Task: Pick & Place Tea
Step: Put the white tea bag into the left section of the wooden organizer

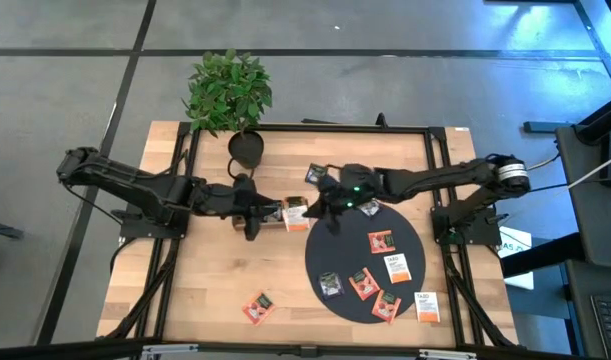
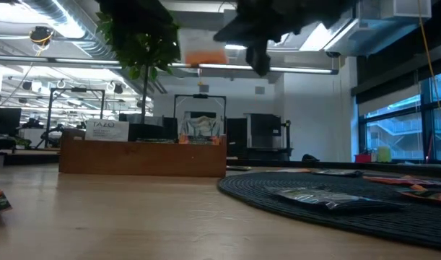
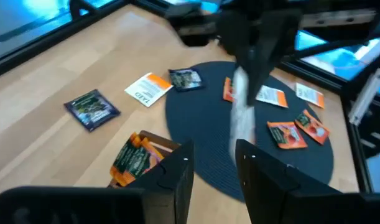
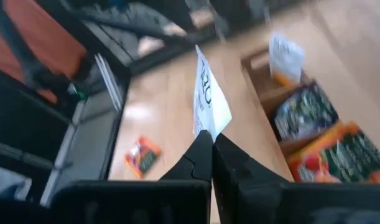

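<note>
My right gripper [image 4: 211, 138] is shut on a white tea sachet [image 4: 209, 99] with orange print and holds it in the air, above the right end of the wooden tray [image 1: 295, 213]. The tray holds dark and orange sachets [image 4: 329, 155] in its compartments. Above the middle of the tray my left gripper [image 3: 214, 152] hangs part open, nothing between its fingers. Several red, white and dark sachets [image 1: 382, 241] lie flat on the mat. One red sachet [image 1: 258, 307] lies on the bare wood near the front. My right gripper pinches the white sachet by one edge [image 4: 206, 129] between its two shut fingers. The fingers come slanting down from the table's right side. The sachet sticks out past the fingertips, seen edge-on, lifted clear of table, mat and tray [image 3: 239, 118].
A potted plant [image 1: 230, 95] stands at the table's far edge, behind the tray. Black frame rails [image 1: 440, 160] run along the table's left, right and far sides. A dark sachet [image 1: 315, 175] lies on the wood behind the tray. Bare wood lies at the front left.
</note>
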You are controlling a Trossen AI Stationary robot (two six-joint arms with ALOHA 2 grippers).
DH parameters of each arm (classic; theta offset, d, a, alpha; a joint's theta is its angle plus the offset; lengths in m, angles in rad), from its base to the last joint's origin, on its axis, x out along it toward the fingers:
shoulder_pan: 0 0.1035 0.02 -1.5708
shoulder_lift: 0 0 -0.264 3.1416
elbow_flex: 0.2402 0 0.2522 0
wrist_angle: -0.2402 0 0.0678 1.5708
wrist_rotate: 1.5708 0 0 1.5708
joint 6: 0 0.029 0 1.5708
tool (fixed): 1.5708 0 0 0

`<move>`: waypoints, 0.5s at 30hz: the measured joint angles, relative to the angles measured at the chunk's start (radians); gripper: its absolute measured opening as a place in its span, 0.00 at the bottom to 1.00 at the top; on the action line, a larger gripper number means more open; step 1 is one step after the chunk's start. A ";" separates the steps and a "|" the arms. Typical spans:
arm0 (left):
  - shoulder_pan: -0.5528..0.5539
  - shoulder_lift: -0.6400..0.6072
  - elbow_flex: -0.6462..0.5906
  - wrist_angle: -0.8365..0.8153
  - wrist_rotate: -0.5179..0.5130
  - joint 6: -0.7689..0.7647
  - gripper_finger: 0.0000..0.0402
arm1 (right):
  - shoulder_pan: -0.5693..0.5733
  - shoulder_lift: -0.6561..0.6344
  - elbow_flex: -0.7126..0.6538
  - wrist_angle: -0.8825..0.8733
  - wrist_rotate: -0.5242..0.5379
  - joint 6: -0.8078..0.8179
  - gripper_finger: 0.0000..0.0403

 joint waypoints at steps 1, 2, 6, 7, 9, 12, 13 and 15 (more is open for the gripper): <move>0.000 0.000 0.000 0.003 0.011 0.010 0.28 | 0.001 0.021 0.035 -0.045 -0.013 -0.007 0.00; 0.000 0.000 0.000 0.002 0.017 0.016 0.28 | 0.000 0.046 0.073 -0.096 -0.026 -0.022 0.00; 0.001 0.000 0.000 0.003 0.050 0.018 0.28 | 0.007 0.142 0.225 -0.235 -0.102 -0.106 0.00; 0.001 0.000 0.000 0.002 0.061 0.018 0.28 | 0.008 0.164 0.259 -0.269 -0.123 -0.130 0.00; 0.001 0.000 0.000 0.002 0.082 0.019 0.28 | 0.008 0.205 0.329 -0.335 -0.149 -0.176 0.00; 0.000 0.000 0.000 0.002 0.146 0.019 0.28 | 0.007 0.245 0.416 -0.428 -0.148 -0.230 0.00; 0.000 0.000 0.000 0.002 0.174 0.019 0.28 | 0.006 0.255 0.442 -0.444 -0.148 -0.244 0.00; 0.000 0.000 0.000 0.002 0.228 0.018 0.28 | 0.006 0.272 0.477 -0.476 -0.149 -0.258 0.00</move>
